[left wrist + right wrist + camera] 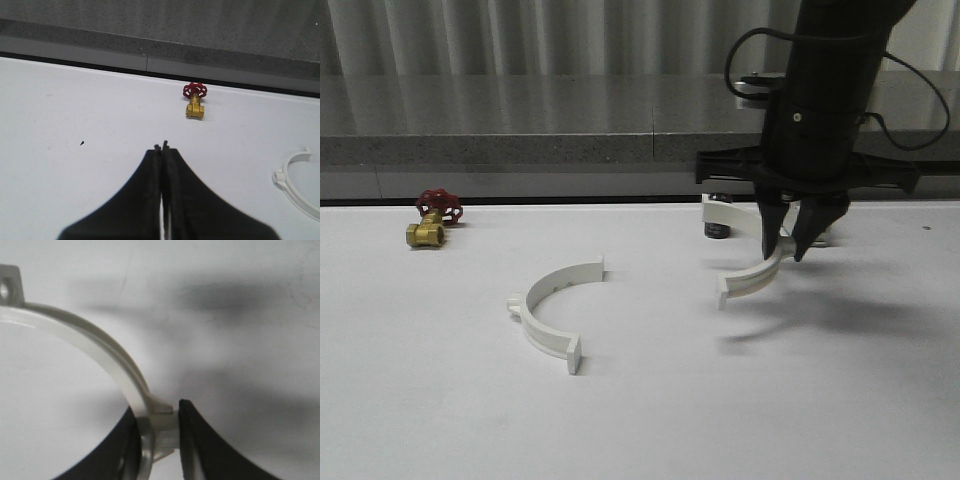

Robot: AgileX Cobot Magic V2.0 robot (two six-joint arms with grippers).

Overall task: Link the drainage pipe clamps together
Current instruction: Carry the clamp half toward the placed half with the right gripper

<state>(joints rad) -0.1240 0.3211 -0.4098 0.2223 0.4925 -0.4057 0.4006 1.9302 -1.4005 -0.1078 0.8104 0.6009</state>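
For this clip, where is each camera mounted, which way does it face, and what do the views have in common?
Front view: looks forward over the white table at both clamp halves; the right arm reaches down, right gripper gripping the held clamp half.
Left wrist view: on the left arm, facing the brass valve; closed left gripper at the near edge.
Right wrist view: on the right arm, close on the held half between its fingers.
Shared: front and left wrist views both show the valve and the loose clamp half.

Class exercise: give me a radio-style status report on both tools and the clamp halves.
Right tool shut on right clamp half. Left tool shut, empty. Left clamp half on table, apart. Path between clear.
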